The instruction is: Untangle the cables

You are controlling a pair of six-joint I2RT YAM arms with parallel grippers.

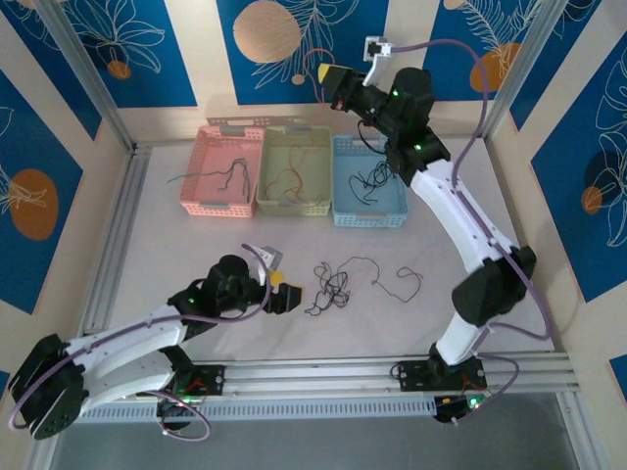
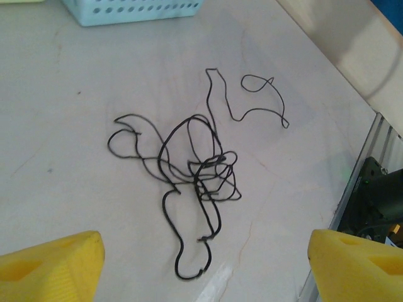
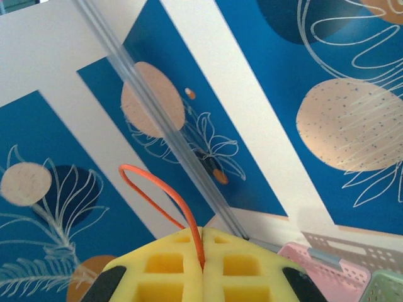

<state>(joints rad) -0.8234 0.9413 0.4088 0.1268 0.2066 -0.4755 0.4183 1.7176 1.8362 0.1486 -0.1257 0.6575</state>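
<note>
**Cables, thin, assorted: one black tangle loose on the tabletop, one orange-red length in hand.**

Top view: black tangle [image 1: 331,286] lies on the tabletop [image 1: 176,245] just ahead of the left jaws. Other cables sit in the pink basket [image 1: 208,201], green basket [image 1: 279,203] and blue basket [image 1: 345,211], with the right arm [image 1: 460,225] raised above them. Left wrist view: adds strand-level detail of the tangle, knotted at centre, with the yellow pads [image 2: 56,264] wide apart and holding nothing. Judged light, limp and slippery. Best taken at the bottom loop [image 2: 189,267], clear of the knot. Right wrist view: right jaws closed on the orange-red cable [image 3: 160,195], its loop standing above them against the patterned wall [image 3: 264,94]. The grip itself is too small to read from above.
</note>
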